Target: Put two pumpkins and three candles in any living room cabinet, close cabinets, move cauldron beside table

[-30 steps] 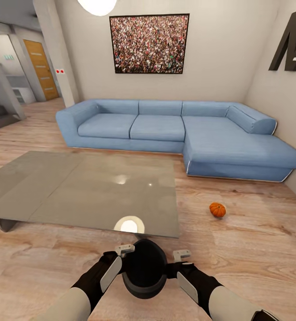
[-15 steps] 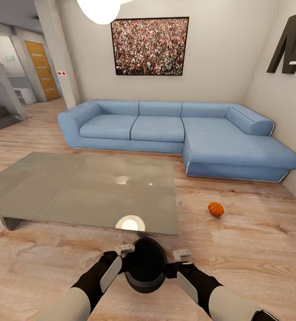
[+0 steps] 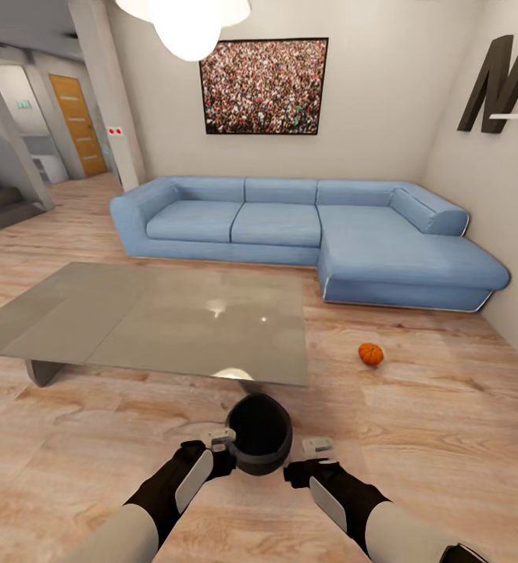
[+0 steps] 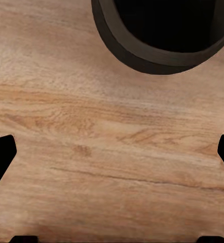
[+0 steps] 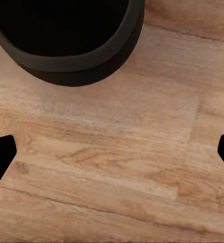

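Here the cauldron [image 3: 259,434] sits on the floor [image 3: 446,438] at lower centre, just below the desk [image 3: 165,320]; the left tool [image 3: 222,440] and right tool [image 3: 315,448] flank it, both spread wide, holding nothing; a pumpkin [image 3: 370,354] lies right of the desk

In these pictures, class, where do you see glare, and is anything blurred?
Head view: the lamp is blown out white and mirrored as bright spots on the glossy table. Both wrist views: floor grain soft, the pot a featureless black.
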Controlling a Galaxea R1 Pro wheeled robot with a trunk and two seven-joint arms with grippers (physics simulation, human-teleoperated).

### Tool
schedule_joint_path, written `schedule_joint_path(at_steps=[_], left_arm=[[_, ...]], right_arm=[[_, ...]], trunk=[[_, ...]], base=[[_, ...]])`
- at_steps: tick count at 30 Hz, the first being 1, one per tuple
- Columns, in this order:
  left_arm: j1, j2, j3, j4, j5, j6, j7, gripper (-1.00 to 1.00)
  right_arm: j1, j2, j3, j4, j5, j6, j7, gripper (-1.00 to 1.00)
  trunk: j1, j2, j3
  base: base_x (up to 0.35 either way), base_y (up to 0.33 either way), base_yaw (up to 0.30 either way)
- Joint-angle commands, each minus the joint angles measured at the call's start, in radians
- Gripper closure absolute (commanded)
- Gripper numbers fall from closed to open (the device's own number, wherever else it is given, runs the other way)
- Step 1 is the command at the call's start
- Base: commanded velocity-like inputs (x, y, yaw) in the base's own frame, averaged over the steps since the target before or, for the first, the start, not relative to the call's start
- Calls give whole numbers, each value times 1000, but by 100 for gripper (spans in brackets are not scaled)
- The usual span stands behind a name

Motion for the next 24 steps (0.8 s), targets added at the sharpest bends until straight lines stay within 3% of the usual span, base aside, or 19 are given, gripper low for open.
schedule_joint_path(at_steps=[1,5,12,21,24], left_arm=[[-1,1,-5,-2,10,2,9,-100],[-1,4,-5,-5,11,2,9,-100],[-1,11,-3,-28,13,2,9,-100],[-1,13,-2,-32,13,2,9,-100],[-1,13,0,-32,13,2,9,-100]], right_arm=[[-1,-1,8,-2,-8,4,-9,-100],[-1,-1,8,-2,-8,4,-11,-100],[-1,-1,9,-2,-8,4,-12,-100],[-1,1,10,-2,-8,4,-16,-100],[-1,1,10,-2,-8,4,-17,-100]], trunk=[[-5,7,2],[-20,35,15],[-20,35,16],[-20,35,28],[-31,56,41]], base=[[-337,0,0],[-203,0,0],[-21,0,11],[-1,0,144],[-81,0,169]])
